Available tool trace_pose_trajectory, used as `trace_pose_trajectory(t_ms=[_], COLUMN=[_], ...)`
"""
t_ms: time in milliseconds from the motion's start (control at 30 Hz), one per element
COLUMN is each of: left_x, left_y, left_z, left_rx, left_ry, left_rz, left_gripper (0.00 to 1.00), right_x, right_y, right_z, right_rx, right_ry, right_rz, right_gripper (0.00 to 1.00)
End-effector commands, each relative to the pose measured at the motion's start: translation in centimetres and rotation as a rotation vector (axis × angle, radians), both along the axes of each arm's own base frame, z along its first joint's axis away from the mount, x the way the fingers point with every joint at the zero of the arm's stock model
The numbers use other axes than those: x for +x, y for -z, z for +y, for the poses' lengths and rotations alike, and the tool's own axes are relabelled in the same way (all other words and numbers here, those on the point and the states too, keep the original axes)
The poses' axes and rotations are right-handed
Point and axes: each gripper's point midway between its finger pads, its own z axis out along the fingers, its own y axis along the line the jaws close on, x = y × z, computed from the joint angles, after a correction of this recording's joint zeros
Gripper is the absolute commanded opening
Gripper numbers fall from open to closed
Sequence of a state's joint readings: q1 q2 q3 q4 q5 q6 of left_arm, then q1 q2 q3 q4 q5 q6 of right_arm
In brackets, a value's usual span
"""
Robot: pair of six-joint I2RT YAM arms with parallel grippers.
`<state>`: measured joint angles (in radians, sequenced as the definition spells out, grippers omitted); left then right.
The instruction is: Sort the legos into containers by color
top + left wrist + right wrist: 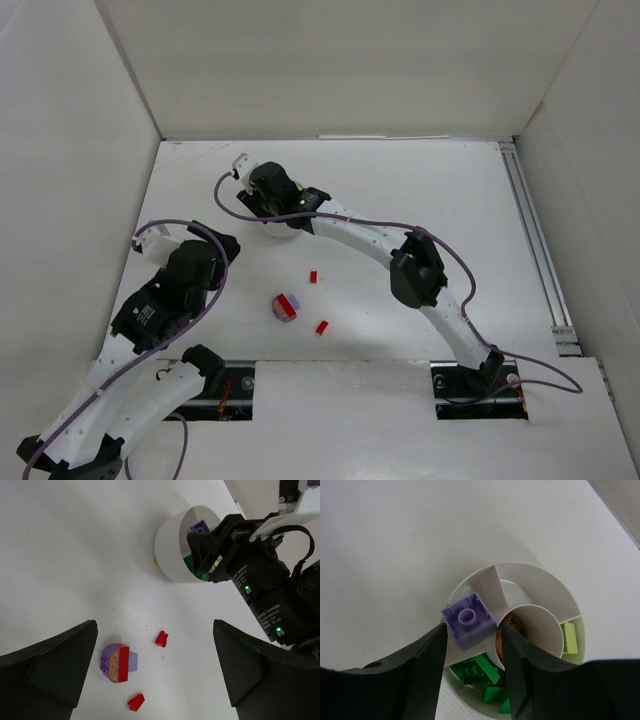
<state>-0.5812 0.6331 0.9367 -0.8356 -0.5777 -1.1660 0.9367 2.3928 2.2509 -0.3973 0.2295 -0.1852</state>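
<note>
Lav brick [469, 620] hangs tilted over tub [540, 577], pinched in R pincer [472, 628], jaws only part-open. Prob. poised to drop into the 9 o'clock wedge. Greens [472, 672] fill the 6 o'clock wedge, pale yellow [569, 637] at 3, 12 looks empty. L pincer [155, 625] wide open, nothing held, above loose reds [161, 638] on surface [75, 555].

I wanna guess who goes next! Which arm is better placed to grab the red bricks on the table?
Probably left. The left arm has its jaws open and pointed at the red bricks, while the right arm is over the tub with a lavender brick in its jaws.
</note>
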Motion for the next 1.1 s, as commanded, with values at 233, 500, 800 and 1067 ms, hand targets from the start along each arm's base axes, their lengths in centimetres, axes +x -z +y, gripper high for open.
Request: trace_pose_trajectory(t_ms=[233,500,800,1067], left_x=[-0.3,-0.8,-2.8,-4.9], left_y=[1.3,3.0,10.0,14.3], left_z=[-0.5,-3.2,-8.0,-9.1], left_rx=[0.021,0.0,-0.045,-0.24], left_ry=[0.037,0.177,0.441,0.334], left_rz=[0.053,0.146,0.365,0.492], left_gripper=[1.0,1.0,1.0,0.99], right_x=[0.4,-1.3,-4.1,-9.4], right_y=[-4.3,-12.4,-12.3,-9.1], right_z=[0.0,-4.4,-20.9,-26.6], right_rx=[0.067,0.185,0.217,0.237], right_ry=[0.014,0.105,0.519,0.556], right_rz=[-0.053,-0.143,-0.078,-0.017], right_gripper=[0.7,0.8,0.88,0.91])
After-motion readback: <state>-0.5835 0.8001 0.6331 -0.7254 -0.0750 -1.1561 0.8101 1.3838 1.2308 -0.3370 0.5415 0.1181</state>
